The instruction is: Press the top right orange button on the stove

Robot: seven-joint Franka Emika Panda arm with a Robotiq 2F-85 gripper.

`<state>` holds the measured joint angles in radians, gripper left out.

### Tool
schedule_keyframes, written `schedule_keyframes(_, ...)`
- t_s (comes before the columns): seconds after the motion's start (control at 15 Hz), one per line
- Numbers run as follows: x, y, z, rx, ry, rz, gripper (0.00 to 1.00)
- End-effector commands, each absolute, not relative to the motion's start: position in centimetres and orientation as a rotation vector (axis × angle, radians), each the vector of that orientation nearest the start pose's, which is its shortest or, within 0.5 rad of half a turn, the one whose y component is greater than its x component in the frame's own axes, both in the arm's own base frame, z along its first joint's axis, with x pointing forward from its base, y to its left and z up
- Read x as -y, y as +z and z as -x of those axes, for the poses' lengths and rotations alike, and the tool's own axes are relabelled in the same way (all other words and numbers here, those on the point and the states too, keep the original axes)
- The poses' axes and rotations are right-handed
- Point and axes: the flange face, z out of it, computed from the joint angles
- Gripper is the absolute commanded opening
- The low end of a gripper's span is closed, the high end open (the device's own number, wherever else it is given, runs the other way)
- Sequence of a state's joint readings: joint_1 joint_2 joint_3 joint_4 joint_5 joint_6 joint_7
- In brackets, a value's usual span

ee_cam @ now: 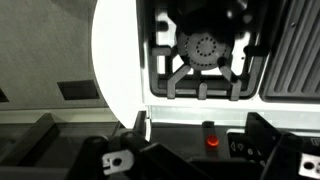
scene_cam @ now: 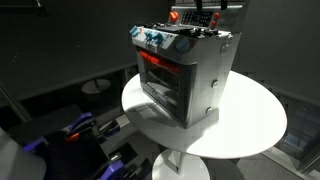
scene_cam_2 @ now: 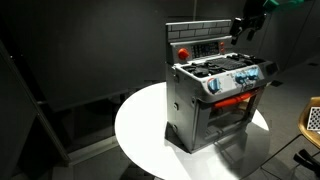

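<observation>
Where the round white table (scene_cam_2: 140, 130) curves closest in an exterior view, the toy stove (scene_cam_2: 190, 110) stands on it, its oven door's handle bar orange-red beneath a row of blue knobs (scene_cam_2: 240, 80). Behind the knobs lie the dark burner grates (ee_cam: 205, 50), and behind them rises the grey back panel (scene_cam_2: 205, 45). The gripper (scene_cam_2: 248, 25) hangs above that panel's far end. In the wrist view its fingers (ee_cam: 112, 160) stand wide apart, holding nothing, and a small orange button (ee_cam: 211, 141) sits between them on the panel, clear of both.
</observation>
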<state>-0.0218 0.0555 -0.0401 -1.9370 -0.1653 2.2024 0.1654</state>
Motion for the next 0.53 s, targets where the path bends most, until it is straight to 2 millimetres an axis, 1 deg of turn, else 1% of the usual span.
schedule_keyframes(0.0, 4.0, 49.8, -56.4, -0.138, -0.203, 3.233, 1.00)
schedule_keyframes(0.2, 3.9, 51.4, -54.2, -0.095, -0.103, 3.219, 1.00)
schedule_keyframes(0.47, 3.4, 53.7, -51.0, -0.003, 0.009, 3.158, 1.00)
